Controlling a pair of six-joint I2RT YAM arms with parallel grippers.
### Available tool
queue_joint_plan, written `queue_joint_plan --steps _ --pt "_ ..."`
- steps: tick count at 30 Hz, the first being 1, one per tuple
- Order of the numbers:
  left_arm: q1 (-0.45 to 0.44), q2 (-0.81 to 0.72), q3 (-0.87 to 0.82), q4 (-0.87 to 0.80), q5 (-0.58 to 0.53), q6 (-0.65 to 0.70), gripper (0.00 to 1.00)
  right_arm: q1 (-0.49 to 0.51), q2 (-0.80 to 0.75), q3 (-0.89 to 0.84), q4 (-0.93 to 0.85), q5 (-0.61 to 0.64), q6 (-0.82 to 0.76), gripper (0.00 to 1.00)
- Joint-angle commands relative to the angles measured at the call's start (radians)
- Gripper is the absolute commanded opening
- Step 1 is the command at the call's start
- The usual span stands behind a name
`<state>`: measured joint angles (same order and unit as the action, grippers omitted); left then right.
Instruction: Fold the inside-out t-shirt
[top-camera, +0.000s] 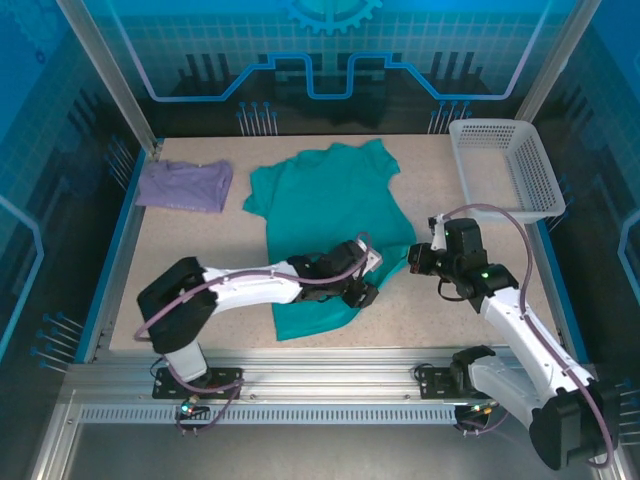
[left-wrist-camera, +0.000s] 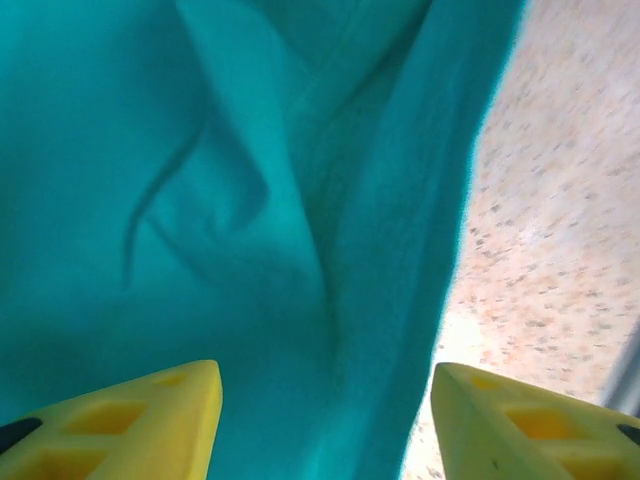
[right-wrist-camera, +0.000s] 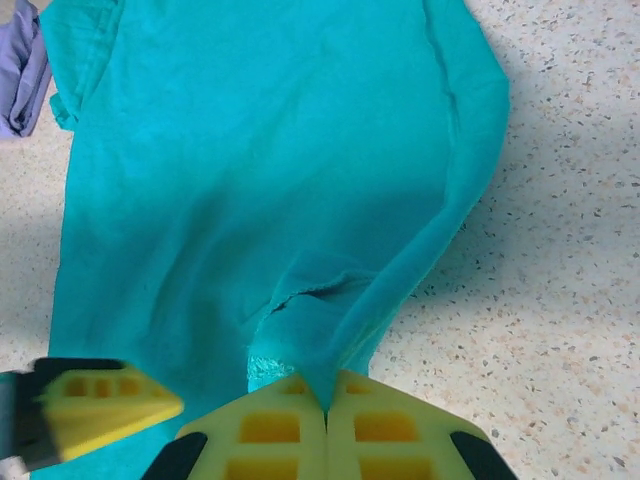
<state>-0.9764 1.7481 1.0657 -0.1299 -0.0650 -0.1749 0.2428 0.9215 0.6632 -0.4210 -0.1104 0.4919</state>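
Teal t-shirt gripped at one edge.
Fabric is clamped by the right gripper; the left gripper is held above it, jaws parted.

One t-shirt is showing teal-green. One smaller shirt is showing lavender-purple. One basket is showing white in a mesh pattern. The desk is showing beige with dark speckles. The left tool and the right tool are showing yellow with black patches.
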Motion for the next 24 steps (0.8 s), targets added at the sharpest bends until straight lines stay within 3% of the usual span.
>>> queue_joint_plan --steps 1,12,20,24 --pt "0.007 0.052 0.046 -0.018 -0.035 0.077 0.54 -0.019 -0.023 0.015 -0.045 -0.008 -0.021 0.0" --pt "0.007 0.137 0.049 -0.03 -0.013 0.102 0.44 -0.048 -0.049 -0.045 -0.074 0.026 -0.027 0.0" --pt "0.007 0.193 0.096 -0.052 -0.014 0.132 0.2 -0.053 -0.035 -0.057 -0.058 0.028 -0.027 0.0" --pt "0.012 0.163 0.112 -0.07 0.002 0.125 0.0 -0.057 -0.028 -0.054 -0.074 0.071 -0.028 0.0"
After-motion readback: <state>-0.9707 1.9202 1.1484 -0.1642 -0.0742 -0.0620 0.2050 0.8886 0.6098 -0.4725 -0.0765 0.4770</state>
